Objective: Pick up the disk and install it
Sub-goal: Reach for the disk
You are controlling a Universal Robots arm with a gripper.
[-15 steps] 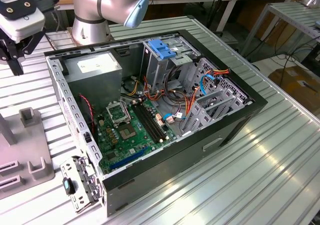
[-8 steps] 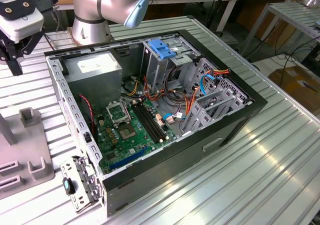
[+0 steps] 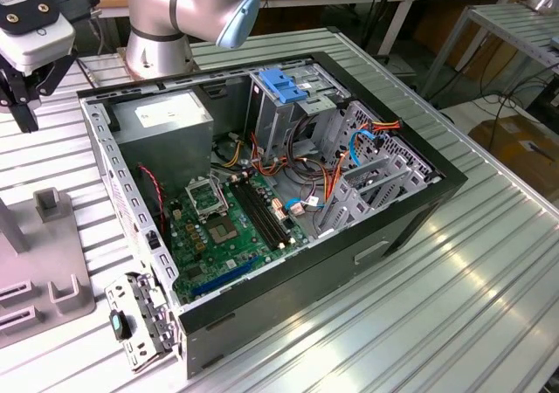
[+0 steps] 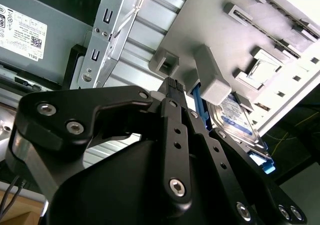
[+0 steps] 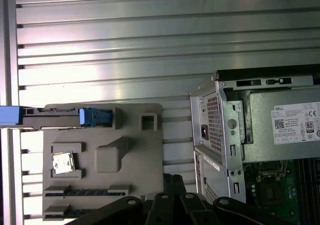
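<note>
The disk [image 4: 234, 116] stands on edge in a slot of the grey holder plate [image 4: 215, 15], partly behind a grey block; its white label with a blue band faces out and a blue frame runs along its edge. In the first wrist view the disk [image 5: 55, 116] is seen edge-on, a thin dark strip with a blue end piece. My gripper [image 4: 172, 85] hangs above the holder plate [image 5: 102, 160], apart from the disk. In the exterior view my gripper [image 3: 22, 105] is high at the far left, beside the open computer case [image 3: 419, 210].
The case lies open on the ribbed aluminium table [image 3: 454, 323], with a motherboard [image 3: 227, 227], cables, a grey power supply box [image 3: 162, 118] and a drive cage topped by a blue latch piece [image 3: 284, 83]. The arm's base [image 3: 162, 35] stands behind it. The holder plate [image 3: 44, 275] lies left of the case.
</note>
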